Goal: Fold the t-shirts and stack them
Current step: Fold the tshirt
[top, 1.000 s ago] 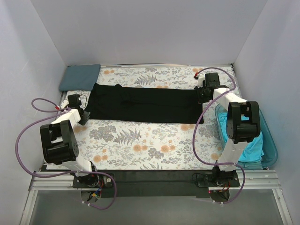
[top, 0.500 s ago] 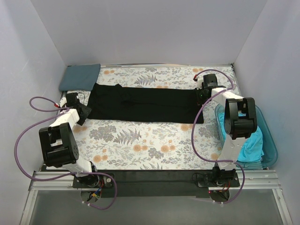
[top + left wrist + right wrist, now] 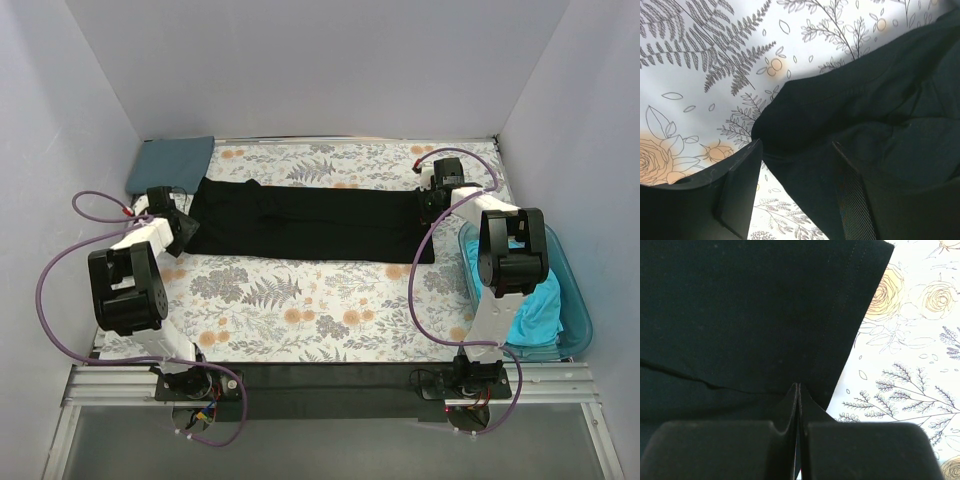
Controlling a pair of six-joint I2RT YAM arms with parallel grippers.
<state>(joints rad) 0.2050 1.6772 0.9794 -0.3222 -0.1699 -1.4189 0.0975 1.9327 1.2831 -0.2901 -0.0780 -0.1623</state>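
A black t-shirt (image 3: 310,220) lies folded into a long strip across the floral table cloth (image 3: 300,300). My left gripper (image 3: 180,228) stands open at its left end. In the left wrist view the shirt's corner (image 3: 865,100) lies flat between the spread fingers (image 3: 742,185), loose. My right gripper (image 3: 430,205) is at the strip's right end, shut. In the right wrist view its tips (image 3: 798,386) close on the shirt (image 3: 740,305) right by its edge. A slate blue-grey t-shirt (image 3: 170,163) lies folded at the back left. A turquoise t-shirt (image 3: 535,305) fills the tub.
The translucent teal tub (image 3: 578,300) stands at the right edge of the table, beside the right arm. Grey walls close in the table at the back and both sides. Purple cables loop beside each arm.
My left gripper has opened and let go of the shirt's left end, shifting slightly toward the shirt. The right gripper came down a little while it stayed shut at the right end.
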